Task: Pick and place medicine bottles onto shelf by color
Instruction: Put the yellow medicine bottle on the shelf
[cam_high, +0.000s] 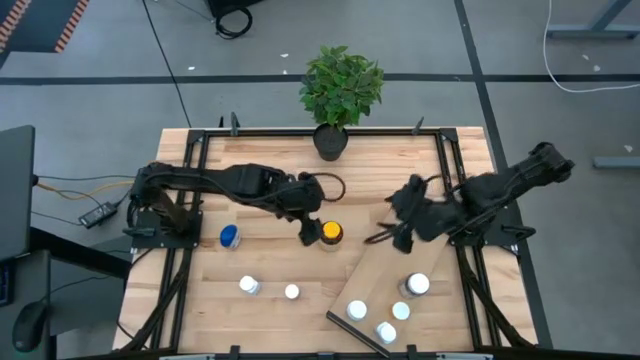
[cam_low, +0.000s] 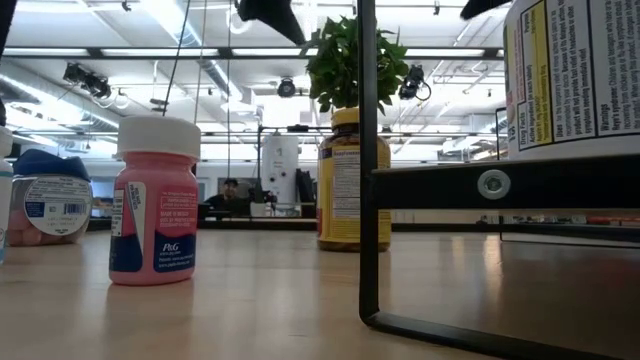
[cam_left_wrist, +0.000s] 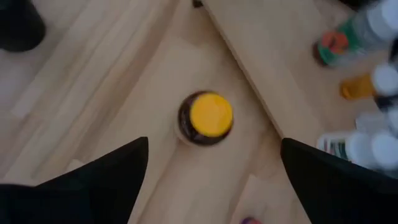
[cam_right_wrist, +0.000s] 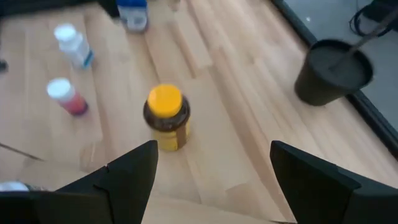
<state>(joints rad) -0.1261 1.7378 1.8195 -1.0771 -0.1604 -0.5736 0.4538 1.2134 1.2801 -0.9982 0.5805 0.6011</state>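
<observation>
A grey floor with cables surrounds the plank desk (cam_high: 270, 270), which has a black frame and a potted plant (cam_high: 340, 88) at its twelve o'clock edge. The shelf (cam_high: 385, 275) lies flat and angled at five o'clock, carrying four white-capped bottles (cam_high: 417, 284). The amber bottle (cam_high: 331, 234) stands mid-desk, free on bare wood. The left claw (cam_high: 307, 232), fingers apart, sits just at its nine o'clock; the right claw (cam_high: 402, 235), also apart, waits at three o'clock. A blue-capped bottle (cam_high: 229, 236) and two white ones stand toward seven o'clock.
</observation>
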